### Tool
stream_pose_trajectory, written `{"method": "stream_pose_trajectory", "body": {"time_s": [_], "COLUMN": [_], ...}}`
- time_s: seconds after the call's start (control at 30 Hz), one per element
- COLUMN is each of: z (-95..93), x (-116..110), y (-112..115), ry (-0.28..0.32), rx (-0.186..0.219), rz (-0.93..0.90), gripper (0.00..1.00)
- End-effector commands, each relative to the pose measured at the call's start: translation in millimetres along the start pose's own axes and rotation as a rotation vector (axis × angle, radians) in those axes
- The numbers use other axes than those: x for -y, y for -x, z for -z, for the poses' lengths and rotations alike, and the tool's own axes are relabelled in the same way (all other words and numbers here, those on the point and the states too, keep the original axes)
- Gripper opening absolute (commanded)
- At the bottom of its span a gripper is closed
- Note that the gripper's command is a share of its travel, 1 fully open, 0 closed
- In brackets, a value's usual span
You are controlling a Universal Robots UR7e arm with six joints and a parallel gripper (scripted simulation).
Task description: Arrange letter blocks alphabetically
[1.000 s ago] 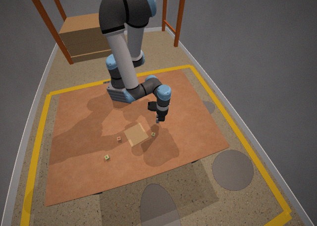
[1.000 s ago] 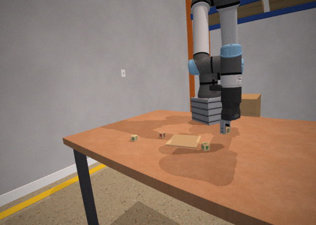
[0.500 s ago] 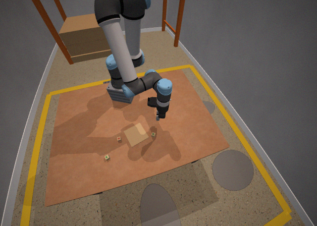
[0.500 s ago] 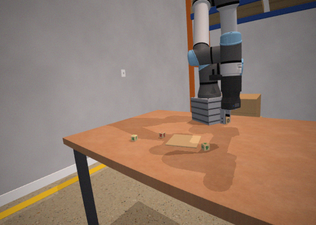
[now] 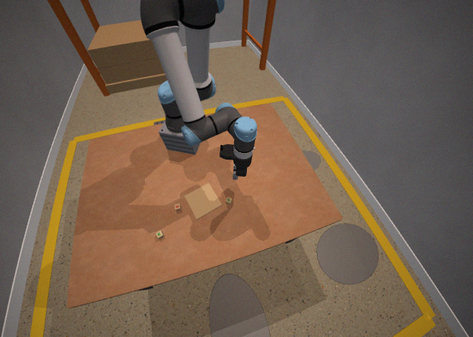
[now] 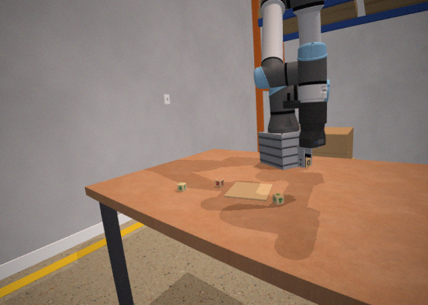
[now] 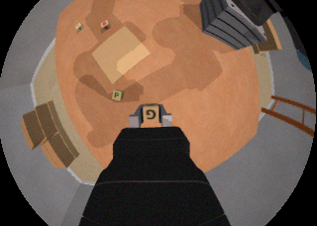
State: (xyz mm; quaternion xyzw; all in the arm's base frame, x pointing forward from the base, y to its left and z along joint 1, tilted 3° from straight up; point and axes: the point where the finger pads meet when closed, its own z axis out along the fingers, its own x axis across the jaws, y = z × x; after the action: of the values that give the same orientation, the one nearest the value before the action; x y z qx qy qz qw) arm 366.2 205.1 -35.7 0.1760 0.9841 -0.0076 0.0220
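Observation:
My gripper is shut on a wooden block, held above the table; a dark G faces the wrist camera, upside down there. The tan mat lies flat with no block on it. A block with a green P on top stands just off the mat, on the gripper's side. A block with a red mark on top stands off the opposite side. A green-marked block stands farther out. Their top marks are too small to read.
The brown table carries the robot's grey ribbed base, behind the mat. The table's front edge is beyond the blocks. Arm shadows fall across the mat and the P block.

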Motion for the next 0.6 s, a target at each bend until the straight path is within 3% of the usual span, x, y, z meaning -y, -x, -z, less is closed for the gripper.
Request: {"method": "stream_pose_trajectory", "body": {"time_s": [0.0,0.13,0.57], "z": [0.5,0.8,2.5], "x": [5,11,58], "y": [5,10,45], "ry": [0.001,0.001,0.001], "rx": [0.001,0.001,0.000], "rz": [-0.049,-0.112,-0.586], "gripper": [0.49,0.49,0.49]}}
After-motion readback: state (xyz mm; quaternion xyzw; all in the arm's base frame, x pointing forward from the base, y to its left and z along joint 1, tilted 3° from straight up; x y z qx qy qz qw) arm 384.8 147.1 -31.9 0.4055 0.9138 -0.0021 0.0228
